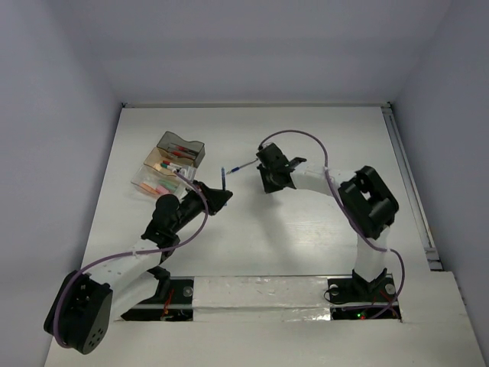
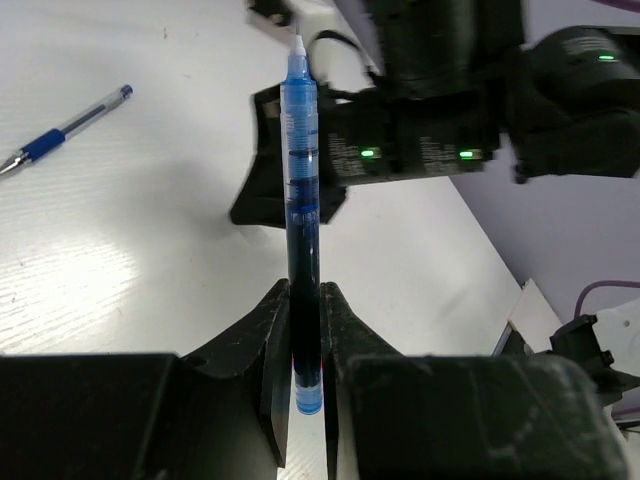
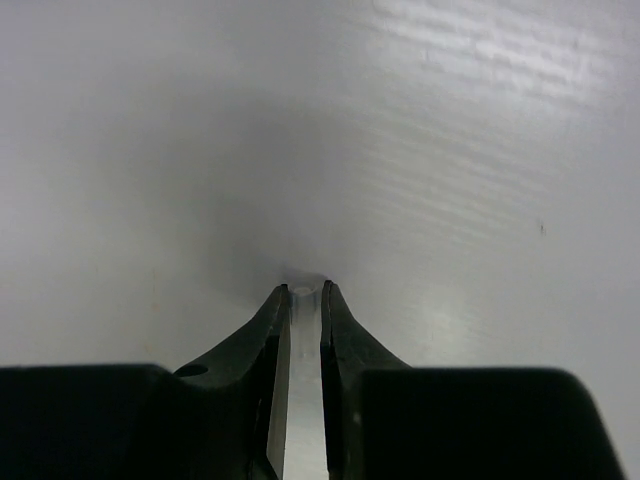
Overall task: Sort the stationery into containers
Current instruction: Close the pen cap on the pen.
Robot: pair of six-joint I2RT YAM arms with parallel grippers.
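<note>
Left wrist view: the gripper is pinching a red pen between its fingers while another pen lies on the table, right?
Not quite: the left wrist view shows the pen pinched by the left gripper is blue, not red. The second pen does lie on the table.

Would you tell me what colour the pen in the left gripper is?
The pen is translucent blue; the left wrist view shows it best.

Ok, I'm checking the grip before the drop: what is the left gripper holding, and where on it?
A blue pen, clamped in the left gripper near one end; the rest, with its white tip, sticks out past the jaws.
</note>
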